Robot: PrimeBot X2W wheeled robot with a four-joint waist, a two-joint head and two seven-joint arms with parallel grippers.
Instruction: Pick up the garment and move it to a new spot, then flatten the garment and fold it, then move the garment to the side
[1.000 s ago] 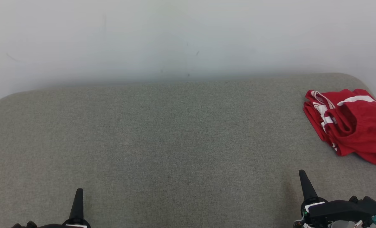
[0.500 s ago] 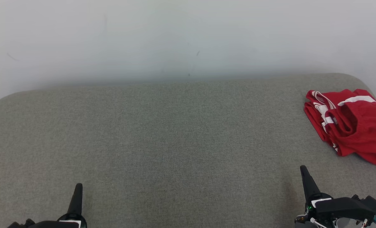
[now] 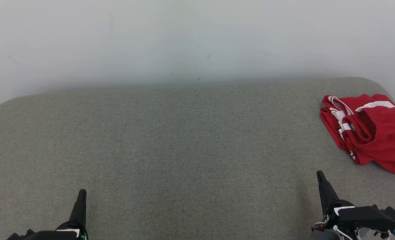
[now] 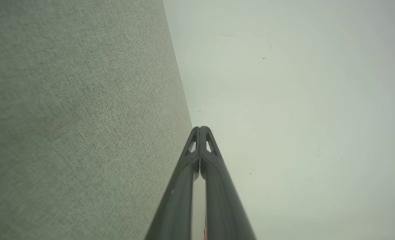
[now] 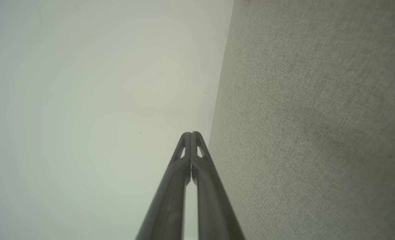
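Red garment (image 3: 367, 130) sits roughly folded at the far right of the grey cushion (image 3: 184, 150). The left gripper (image 3: 82, 194) and right gripper (image 3: 319, 175) are pinched closed and empty. Looks like the move-aside step's done, so I'd guess the 2 arms just park.

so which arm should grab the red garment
Right. The right gripper is near the red garment at the right of the grey surface; the left gripper is far across it. Both are shut.
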